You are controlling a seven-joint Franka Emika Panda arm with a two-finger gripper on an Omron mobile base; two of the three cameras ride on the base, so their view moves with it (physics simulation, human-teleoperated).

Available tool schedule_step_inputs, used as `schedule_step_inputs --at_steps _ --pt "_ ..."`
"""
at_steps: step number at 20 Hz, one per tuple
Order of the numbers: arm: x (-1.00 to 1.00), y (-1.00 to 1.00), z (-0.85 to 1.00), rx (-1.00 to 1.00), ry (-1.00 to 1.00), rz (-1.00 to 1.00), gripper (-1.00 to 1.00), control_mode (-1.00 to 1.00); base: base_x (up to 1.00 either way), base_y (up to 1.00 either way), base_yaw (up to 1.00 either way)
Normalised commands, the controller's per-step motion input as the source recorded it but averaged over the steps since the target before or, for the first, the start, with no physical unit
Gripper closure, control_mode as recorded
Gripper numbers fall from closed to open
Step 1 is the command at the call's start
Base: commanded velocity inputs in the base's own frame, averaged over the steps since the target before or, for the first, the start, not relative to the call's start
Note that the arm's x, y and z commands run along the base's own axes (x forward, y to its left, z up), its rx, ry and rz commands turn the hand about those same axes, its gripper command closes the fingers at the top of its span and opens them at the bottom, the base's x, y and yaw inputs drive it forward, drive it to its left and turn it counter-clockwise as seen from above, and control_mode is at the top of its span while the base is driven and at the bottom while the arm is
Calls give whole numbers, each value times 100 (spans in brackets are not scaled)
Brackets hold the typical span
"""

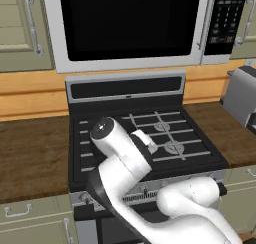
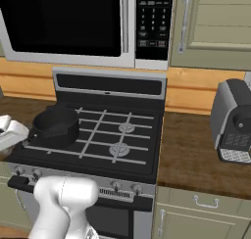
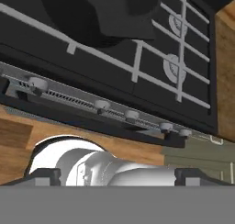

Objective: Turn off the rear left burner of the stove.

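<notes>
The black stove stands under the microwave, with wire grates and two grey burner discs showing on its right half. A black pot sits on its left half and hides the burners there. The silver knob strip runs along the front, and several knobs line up across the hand view. My gripper hangs above and in front of the stove, open, its fingertips wide apart, holding nothing and well clear of the knobs. In the left base view my arm covers the stove's left side.
A black-and-silver microwave hangs close above the stove. A silver coffee maker stands on the wooden counter to the right. Cabinet doors with handles flank the microwave, and drawers sit below the counter.
</notes>
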Motion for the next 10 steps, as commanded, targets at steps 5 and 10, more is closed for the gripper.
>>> schedule_step_inputs --at_steps 5,10 --pt "-27 94 -99 -20 -15 0 -100 -100 0 0 0" --pt "-4 53 -78 -14 -22 0 -100 -100 0 0 0"
